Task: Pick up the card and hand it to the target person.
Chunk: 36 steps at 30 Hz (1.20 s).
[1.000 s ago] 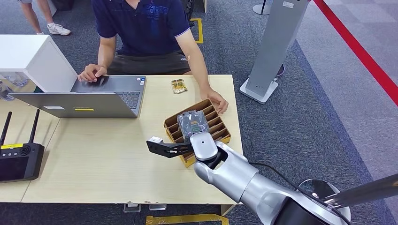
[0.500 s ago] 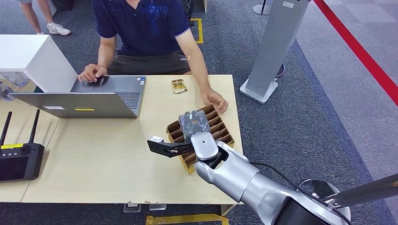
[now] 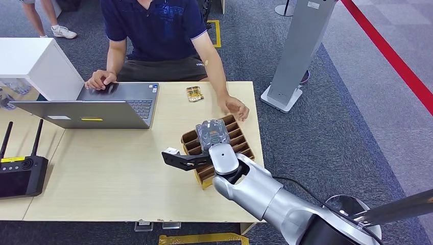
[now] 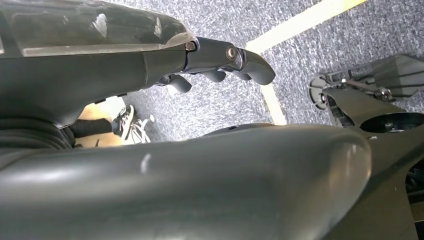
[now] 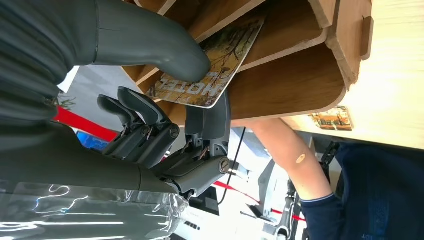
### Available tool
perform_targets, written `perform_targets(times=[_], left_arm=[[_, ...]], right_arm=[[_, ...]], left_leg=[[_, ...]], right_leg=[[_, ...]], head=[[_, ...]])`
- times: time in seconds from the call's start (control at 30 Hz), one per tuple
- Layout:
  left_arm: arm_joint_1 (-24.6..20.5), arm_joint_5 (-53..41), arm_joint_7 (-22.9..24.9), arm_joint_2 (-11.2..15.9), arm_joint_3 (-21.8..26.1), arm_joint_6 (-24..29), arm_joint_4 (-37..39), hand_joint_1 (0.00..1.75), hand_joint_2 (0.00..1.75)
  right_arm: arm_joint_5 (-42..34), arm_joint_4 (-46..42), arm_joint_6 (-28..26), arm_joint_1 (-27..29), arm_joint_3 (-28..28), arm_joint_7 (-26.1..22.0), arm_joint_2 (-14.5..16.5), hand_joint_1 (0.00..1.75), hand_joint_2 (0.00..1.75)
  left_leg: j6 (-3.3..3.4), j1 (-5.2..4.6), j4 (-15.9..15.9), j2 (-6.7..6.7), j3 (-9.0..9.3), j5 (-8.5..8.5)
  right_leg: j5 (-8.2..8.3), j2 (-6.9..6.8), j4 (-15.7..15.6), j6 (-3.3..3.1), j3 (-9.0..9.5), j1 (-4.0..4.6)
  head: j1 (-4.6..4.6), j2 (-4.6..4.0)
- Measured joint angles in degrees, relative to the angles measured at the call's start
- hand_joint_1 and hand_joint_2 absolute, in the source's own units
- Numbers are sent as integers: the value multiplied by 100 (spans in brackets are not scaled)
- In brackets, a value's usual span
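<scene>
Card [image 5: 210, 65] sits pinched between the thumb and a finger of the right robot hand [image 5: 165, 100], partly inside a slot of the wooden slotted box [image 3: 240, 145]. That box stands on the surface [image 3: 127, 173], near its edge, with the right robot hand directly above it. Beyond the box, a person's hand [image 3: 236, 108] hovers just past the box's far rim. Farther from the box lies an open laptop [image 3: 102, 104]. The left robot hand [image 4: 215, 60] hangs over carpet, its fingers loosely curled and holding nothing.
</scene>
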Motion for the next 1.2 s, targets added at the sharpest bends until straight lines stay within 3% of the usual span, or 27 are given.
perform_targets(times=[0.4, 0.6, 0.93, 1.2], left_arm=[[5, 16, -7, 0, 0, 43, 0, 0, 0], [4, 33, 15, 0, 0, 78, 0, 0, 0], [-5, 172, 12, -21, 2, 143, 0, 0, 0], [-3, 215, 69, -22, 2, 153, 0, 0, 0]], right_arm=[[149, -795, -13, -649, -348, 374, -175, 171, 175], [-69, -893, -352, -1013, -578, 240, -192, 171, 175], [-176, 347, -1092, -1430, -642, -327, 420, 171, 175], [-190, 1273, -1249, -1428, -638, -384, 711, 171, 175]], left_leg=[[0, 0, 1, 0, 1, 1], [0, 0, 1, 0, -3, 1], [0, 0, 0, -1, -3, 1], [0, 0, 1, -1, -4, 1]], right_leg=[[1, 1, 0, 0, 0, 0], [1, 0, 0, 0, -1, 0], [0, -1, 1, 0, 0, 1], [0, -1, 0, 0, 0, 0]], head=[[0, 0], [0, 0], [0, 0], [0, 0]])
